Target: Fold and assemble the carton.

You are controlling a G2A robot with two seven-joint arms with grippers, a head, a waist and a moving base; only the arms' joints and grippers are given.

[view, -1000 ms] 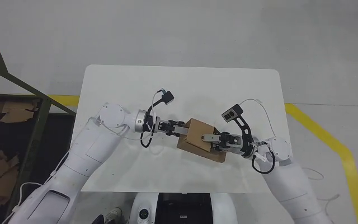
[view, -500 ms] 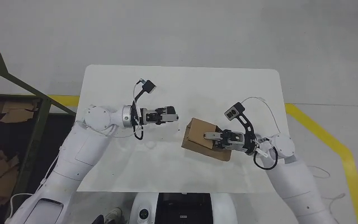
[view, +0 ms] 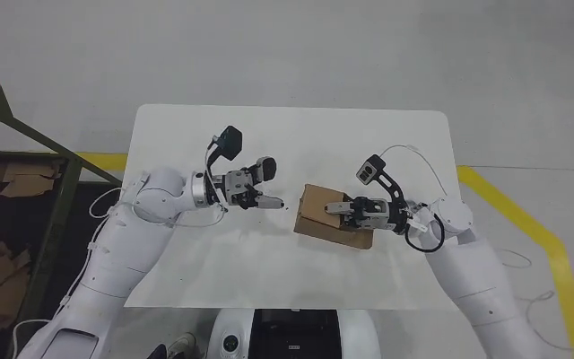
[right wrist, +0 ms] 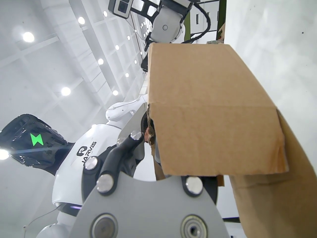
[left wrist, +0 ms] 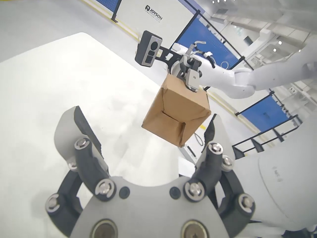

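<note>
The brown carton, partly folded, was right of the bench's middle, toward its front edge. The right pincer was clamped on one carton wall. The left pincer stood wide open and empty near the bench's centre, apart from the carton.

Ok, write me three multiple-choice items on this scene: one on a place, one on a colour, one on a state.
1. Where is the carton? A. held by the right gripper B. on the floor C. on a shelf
2. What colour is the table? A. black B. green C. white
3. How are the left gripper fingers? A. shut on the carton B. open C. shut on a tool

1 A: that gripper's fingers clamp the carton's edge.
2 C: its bare top is white.
3 B: the fingers are spread, clear of the carton.
</note>
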